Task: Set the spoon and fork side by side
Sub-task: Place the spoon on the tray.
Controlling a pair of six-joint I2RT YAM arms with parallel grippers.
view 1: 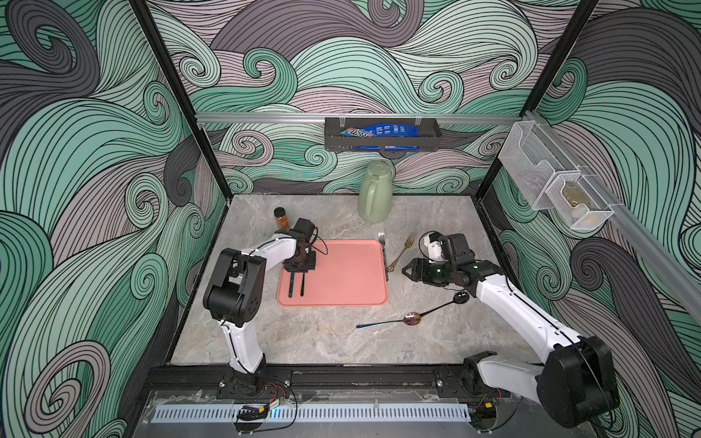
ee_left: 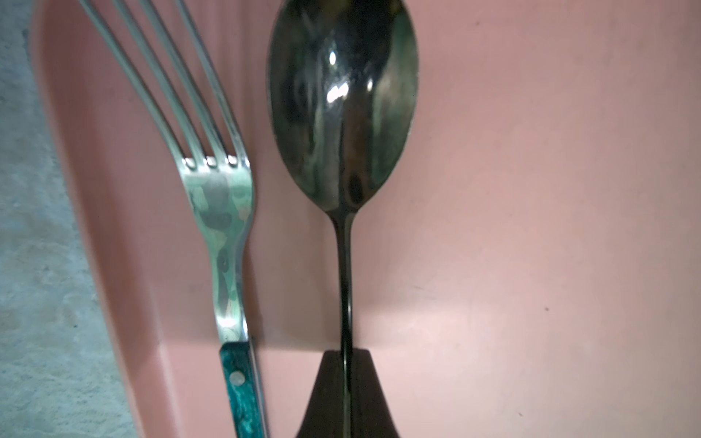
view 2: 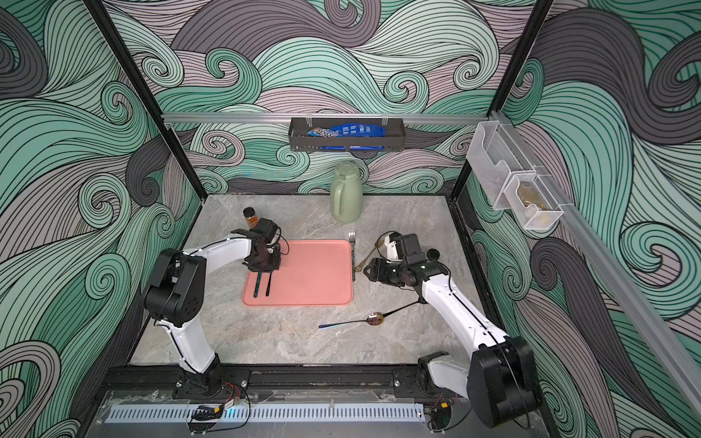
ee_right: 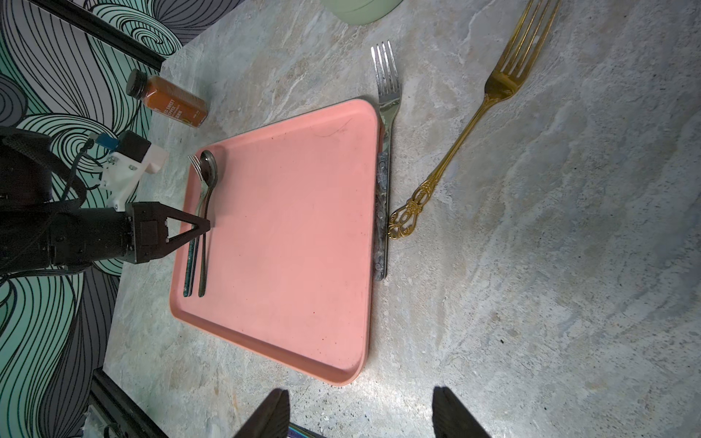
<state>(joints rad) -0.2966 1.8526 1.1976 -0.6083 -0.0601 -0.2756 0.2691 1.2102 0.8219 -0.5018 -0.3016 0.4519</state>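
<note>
On the left part of the pink tray a teal-handled fork and a dark shiny spoon lie parallel, a small gap apart, heads toward the back. My left gripper is shut on the spoon's thin handle, over both pieces in both top views. The right wrist view shows the pair at the tray's far side. My right gripper is open and holds nothing, low over the table just right of the tray.
A silver fork lies along the tray's right edge, a gold fork beside it. An iridescent spoon and a black spoon lie front right. A green jug and a spice bottle stand behind.
</note>
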